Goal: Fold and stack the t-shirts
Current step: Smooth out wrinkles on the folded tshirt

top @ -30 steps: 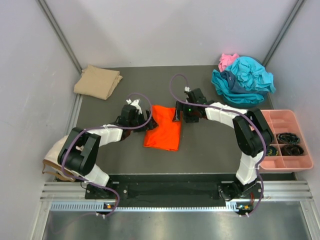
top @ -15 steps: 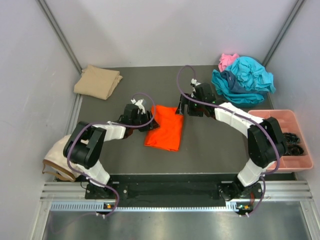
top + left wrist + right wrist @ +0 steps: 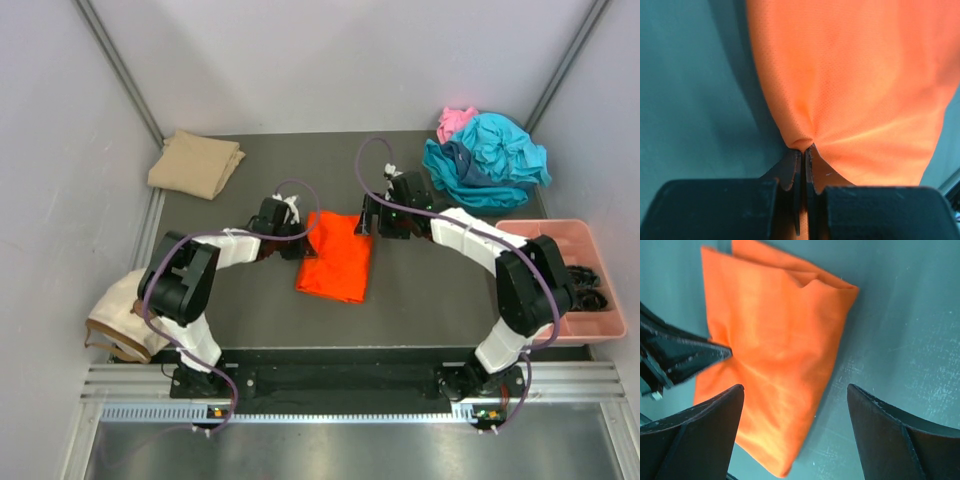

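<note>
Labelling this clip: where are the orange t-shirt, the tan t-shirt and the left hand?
orange t-shirt [image 3: 337, 258]: top view, middle of the cloth.
tan t-shirt [image 3: 196, 163]: top view, middle of the bundle.
left hand [image 3: 803, 149]: left wrist view, between fingertips pinching the orange edge.

We look down past our right gripper [image 3: 795, 390], its two dark fingers [image 3: 695, 435] spread wide, onto a folded orange t-shirt [image 3: 775, 335] lying on the dark table [image 3: 905, 315]. The shirt sits under the gap, closer to one finger than the other. The left gripper [image 3: 720, 353] reaches in from the side, its narrow tip meeting the shirt's edge, where creases fan out.
</note>
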